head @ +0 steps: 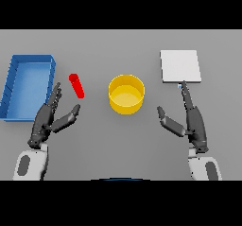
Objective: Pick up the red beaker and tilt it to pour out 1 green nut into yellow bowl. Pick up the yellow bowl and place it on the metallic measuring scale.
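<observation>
We note the red beaker point(76, 85) on the table point(94, 140), just ahead and slightly inboard of our left hand point(47, 117), whose fingers point(56, 96) are spread wide and hold nothing. Its long axis runs obliquely, top end away-left, bottom end toward the yellow bowl point(126, 94). Our right hand point(191, 121), also open and empty, sits well apart beneath the measuring scale point(180, 65), so the left is nearer.

Even, bright, flat light over the grey table point(118, 140)

No glare or hot spots anywhere; only a faint soft shadow rings the yellow bowl point(126, 94) midway between the left hand point(47, 118) and right hand point(191, 121), edges undistorted.
</observation>
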Robot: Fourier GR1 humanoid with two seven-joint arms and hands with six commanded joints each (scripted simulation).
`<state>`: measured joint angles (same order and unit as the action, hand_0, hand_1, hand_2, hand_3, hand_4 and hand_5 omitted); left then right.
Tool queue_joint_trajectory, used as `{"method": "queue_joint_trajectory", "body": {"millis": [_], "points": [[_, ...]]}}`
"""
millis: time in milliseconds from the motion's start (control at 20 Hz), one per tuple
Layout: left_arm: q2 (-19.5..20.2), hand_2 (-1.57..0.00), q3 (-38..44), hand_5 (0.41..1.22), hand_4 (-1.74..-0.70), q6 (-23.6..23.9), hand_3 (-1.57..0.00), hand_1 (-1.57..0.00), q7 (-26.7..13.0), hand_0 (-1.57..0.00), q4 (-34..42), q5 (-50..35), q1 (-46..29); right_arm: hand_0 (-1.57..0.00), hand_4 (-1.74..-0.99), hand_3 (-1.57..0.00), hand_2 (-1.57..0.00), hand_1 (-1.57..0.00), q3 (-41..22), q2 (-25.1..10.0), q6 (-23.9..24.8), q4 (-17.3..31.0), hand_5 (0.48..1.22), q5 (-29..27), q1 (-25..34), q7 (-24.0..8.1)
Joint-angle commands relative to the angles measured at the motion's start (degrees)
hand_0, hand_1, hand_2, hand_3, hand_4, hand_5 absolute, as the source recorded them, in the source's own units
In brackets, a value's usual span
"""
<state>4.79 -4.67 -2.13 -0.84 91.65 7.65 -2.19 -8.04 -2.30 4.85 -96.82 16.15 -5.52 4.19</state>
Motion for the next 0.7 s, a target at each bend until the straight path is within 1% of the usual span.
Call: {"method": "queue_joint_trajectory", "body": {"millis": [0,100,200,250,300,450,550,650], "points": [[0.07,0.0,0.37,0.622,-1.22,0.4,0.0,0.0,0.75,0.0,-2.23,0.54,2.09,0.0,-1.246,0.0,0.0,0.0,-0.29,0.13,0.0,-0.61,0.627,0.15,-0.55,0.2],[-0.47,0.0,0.48,0.629,-1.23,1.47,0.0,0.0,1.62,0.0,-6.77,2.05,5.04,0.0,-1.26,0.0,0.0,0.0,-0.17,0.29,-0.35,-0.06,0.633,-0.47,-0.75,1.02],[0.0,0.0,1.48,0.641,-1.24,1.14,0.0,0.0,2.11,0.0,-9.57,1.55,7.66,0.0,-1.273,0.0,0.0,0.0,0.42,0.07,-0.92,-0.28,0.632,-1.65,-0.11,0.47],[-0.16,0.0,1.71,0.65,-1.25,1.12,0.0,0.0,3.05,0.0,-11.49,1.58,8.77,0.0,-1.28,0.0,0.0,0.0,0.34,0.29,-0.8,0.08,0.634,-1.52,0.51,0.02],[-0.26,0.0,1.98,0.66,-1.25,1.44,0.0,0.0,3.45,0.0,-13.28,1.86,9.99,0.0,-1.281,0.0,0.0,0.0,0.81,-0.13,-0.49,0.57,0.635,-1.35,0.53,0.25],[-0.28,0.0,2.97,0.677,-1.27,1.82,0.0,0.0,4.9,0.0,-17.68,1.95,13.62,0.0,-1.268,0.0,0.0,0.0,0.45,-0.1,-0.48,0.56,0.635,-0.88,0.27,0.51],[-0.56,0.0,3.12,0.682,-1.28,2.01,0.0,0.0,4.74,0.0,-19.37,2.1,15.3,0.0,-1.266,0.0,0.0,0.0,0.68,-0.26,-0.58,-0.09,0.635,-1.2,0.64,-0.11],[-0.87,0.0,3.25,0.688,-1.29,2.36,0.0,0.0,4.91,0.0,-21.7,2.51,17.28,0.0,-1.267,0.0,0.0,0.0,0.11,-0.02,-0.91,-0.52,0.64,-1.14,-0.68,0.84]]}}
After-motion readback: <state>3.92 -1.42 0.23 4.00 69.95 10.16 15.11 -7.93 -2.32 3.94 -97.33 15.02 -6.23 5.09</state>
